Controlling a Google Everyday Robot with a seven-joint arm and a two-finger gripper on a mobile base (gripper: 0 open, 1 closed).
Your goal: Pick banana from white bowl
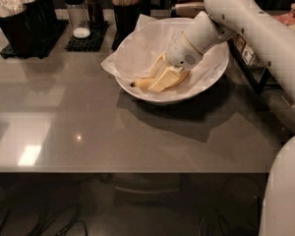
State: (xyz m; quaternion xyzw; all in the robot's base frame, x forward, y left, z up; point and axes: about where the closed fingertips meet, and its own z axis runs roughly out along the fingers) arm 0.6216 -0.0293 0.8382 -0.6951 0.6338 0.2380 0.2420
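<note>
The pincer (161, 75) is down inside the white bowl (212, 78), right on the banana (142, 83). Whether it has closed on the fruit cannot be told. The banana's left end, with its dark tip, shows; the pincer hides part of the rest. The bowl stands on the grey table (88, 132), lined with crinkled paper (137, 48). The white labels (246, 53) on the dark frame to the right are unreadable.
</note>
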